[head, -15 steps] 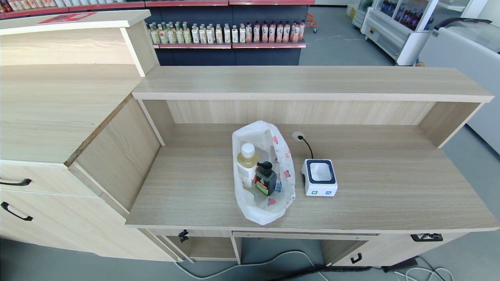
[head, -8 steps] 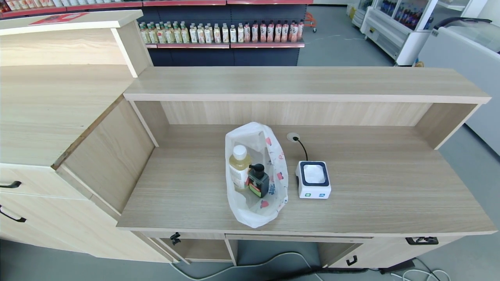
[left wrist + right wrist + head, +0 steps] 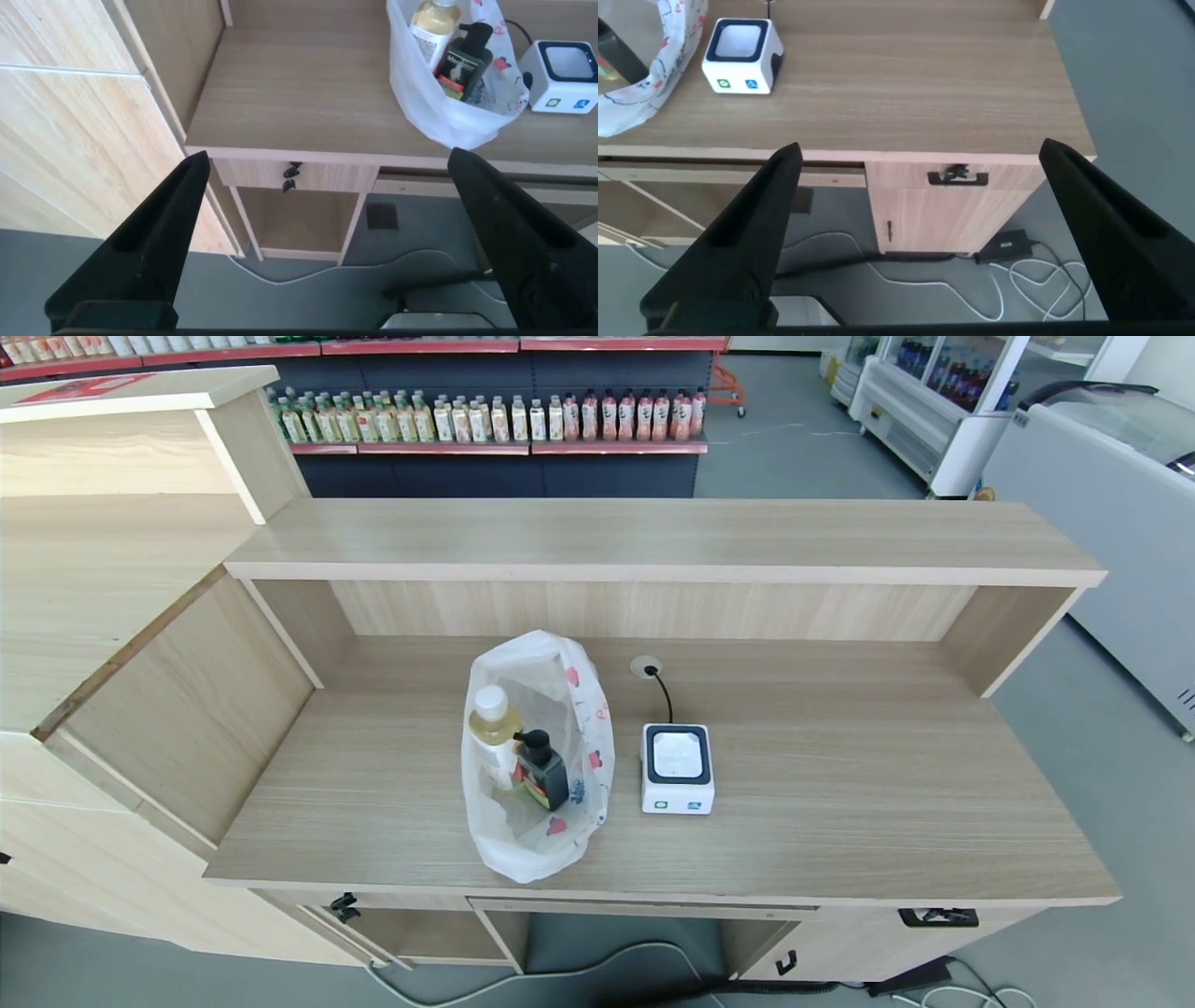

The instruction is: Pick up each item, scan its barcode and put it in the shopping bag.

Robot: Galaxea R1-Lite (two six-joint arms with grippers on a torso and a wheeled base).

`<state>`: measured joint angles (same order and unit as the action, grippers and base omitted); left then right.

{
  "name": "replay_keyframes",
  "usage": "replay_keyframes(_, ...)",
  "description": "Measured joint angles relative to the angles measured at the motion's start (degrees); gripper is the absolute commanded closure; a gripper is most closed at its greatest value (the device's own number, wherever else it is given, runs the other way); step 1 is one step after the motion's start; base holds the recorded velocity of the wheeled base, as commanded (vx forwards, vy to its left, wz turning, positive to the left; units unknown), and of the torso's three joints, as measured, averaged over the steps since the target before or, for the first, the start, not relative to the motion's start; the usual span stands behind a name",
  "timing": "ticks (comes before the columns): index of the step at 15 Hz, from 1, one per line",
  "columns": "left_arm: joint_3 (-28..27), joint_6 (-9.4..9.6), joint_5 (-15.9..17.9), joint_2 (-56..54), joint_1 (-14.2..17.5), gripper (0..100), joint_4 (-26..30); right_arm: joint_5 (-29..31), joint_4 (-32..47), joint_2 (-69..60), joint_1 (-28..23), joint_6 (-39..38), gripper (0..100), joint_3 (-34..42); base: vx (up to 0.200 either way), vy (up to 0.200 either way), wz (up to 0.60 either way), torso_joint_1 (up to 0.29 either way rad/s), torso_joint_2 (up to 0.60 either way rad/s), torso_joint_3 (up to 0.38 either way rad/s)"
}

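- Left gripper (image 3: 327, 247): jaws spread wide, empty; shopping bag (image 3: 439, 107) on the counter (image 3: 280, 103) ahead of them.
- Right gripper (image 3: 920, 243): jaws spread wide, empty; scanner (image 3: 740, 56) ahead.

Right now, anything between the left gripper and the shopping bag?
Nothing visible. The left gripper hangs open in front of the counter, and only bare countertop lies between it and the shopping bag. The scanner stands to the bag's right, out of the path.
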<state>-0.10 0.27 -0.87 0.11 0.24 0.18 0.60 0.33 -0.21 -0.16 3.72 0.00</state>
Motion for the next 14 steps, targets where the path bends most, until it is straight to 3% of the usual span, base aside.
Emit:
replay_keyframes(4,0.0,-0.16,-0.06,0.0,0.09,0,0.0,-0.06,0.0,0.02,0.05,-0.06,0,0.0,0.0,-0.05,0.0,0.002,0.0,0.001)
replay_keyframes(11,0.0,0.27,-0.02,0.05,-0.24,0,0.04,0.0,0.02,0.05,-0.11,-0.35,0,0.0,0.2,0.0,0.0,0.007,0.0,0.003)
replay_keyframes(14,0.0,0.11,-0.09,0.0,-0.24,0,-0.02,0.0,0.0,0.05,-0.06,-0.41,0,0.0,0.0,0.0,0.0,0.0,0.0,0.0)
